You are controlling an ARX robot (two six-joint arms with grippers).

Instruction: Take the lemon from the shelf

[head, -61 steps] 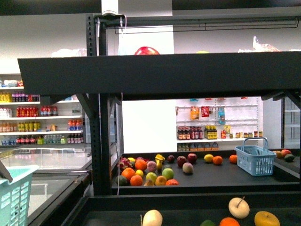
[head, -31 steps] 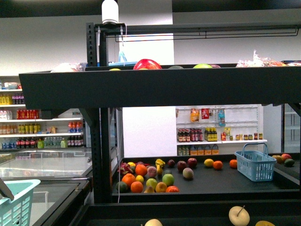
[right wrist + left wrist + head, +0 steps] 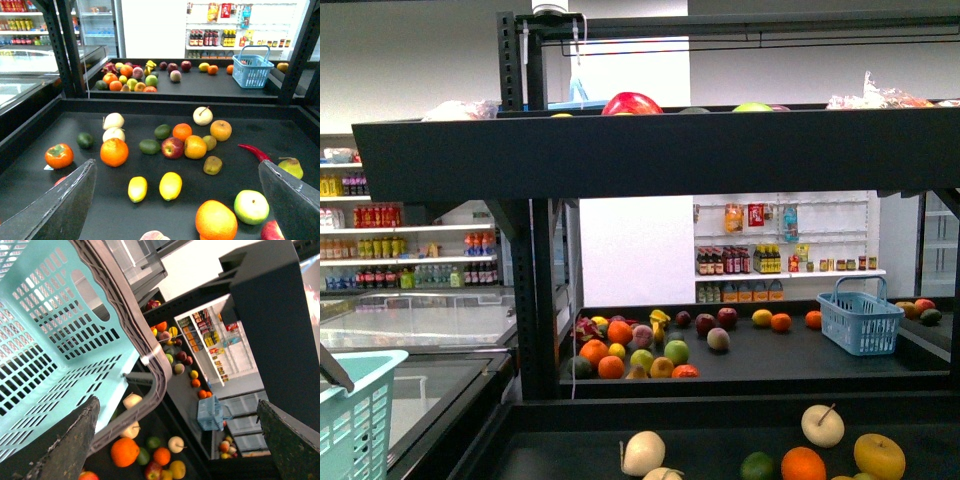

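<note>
Two plain yellow oval lemons lie side by side on the shelf's near black tray (image 3: 300,131) in the right wrist view: the larger lemon (image 3: 170,185) and a slimmer one (image 3: 137,188). My right gripper (image 3: 176,163) is open and empty, hovering above the tray with both lemons between and below its fingers (image 3: 65,205). My left gripper (image 3: 177,401) is open and empty beside a teal basket (image 3: 50,330), high over the same tray of fruit. The black tiered shelf (image 3: 650,155) fills the front view. Only the tip of my left gripper shows there, at the left edge.
Oranges (image 3: 114,152), apples, limes, a red chili (image 3: 255,151) and a green apple (image 3: 251,206) lie around the lemons. A blue basket (image 3: 252,70) and more fruit sit on a farther rack. White wall shelves of bottles (image 3: 410,250) stand behind.
The front view has shifted: the upper tray sits higher in the frame than half a second ago, and more fruit on the near tray shows at the bottom.
</note>
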